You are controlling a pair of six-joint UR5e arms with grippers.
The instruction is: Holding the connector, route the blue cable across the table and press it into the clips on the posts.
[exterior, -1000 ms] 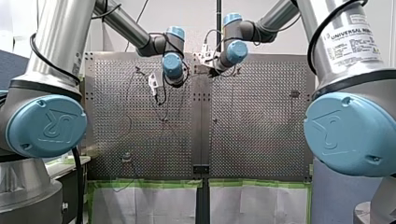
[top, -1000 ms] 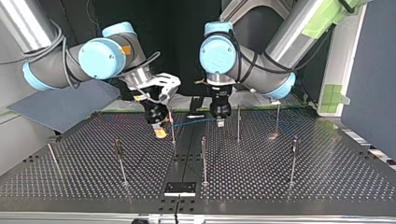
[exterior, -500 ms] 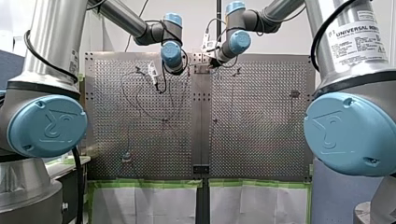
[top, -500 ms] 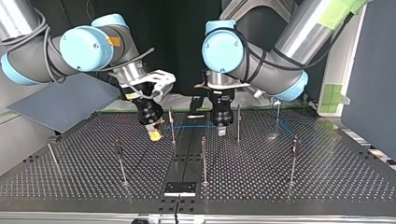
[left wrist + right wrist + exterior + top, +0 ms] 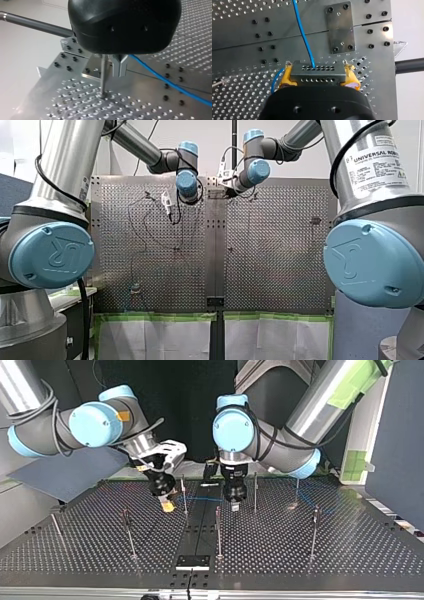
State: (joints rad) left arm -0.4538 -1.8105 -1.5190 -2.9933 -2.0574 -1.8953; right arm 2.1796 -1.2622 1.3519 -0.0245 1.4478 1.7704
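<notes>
With the connector (image 5: 317,73) clamped between the yellow pads (image 5: 287,77) of my right gripper (image 5: 168,505) just beside a post (image 5: 183,486), my left gripper (image 5: 234,506), closed on the blue cable (image 5: 202,498), has been lowered slightly (the span presumably being tensioned for clipping).

Brushed metal perforated table (image 5: 242,105), smooth blue cable (image 5: 303,32), matt grey connector (image 5: 317,73), metal post (image 5: 103,75)

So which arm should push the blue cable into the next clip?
Probably my right: its hand grips the connector between yellow pads, the blue cable runs from it, and a post stands just beside it.
</notes>
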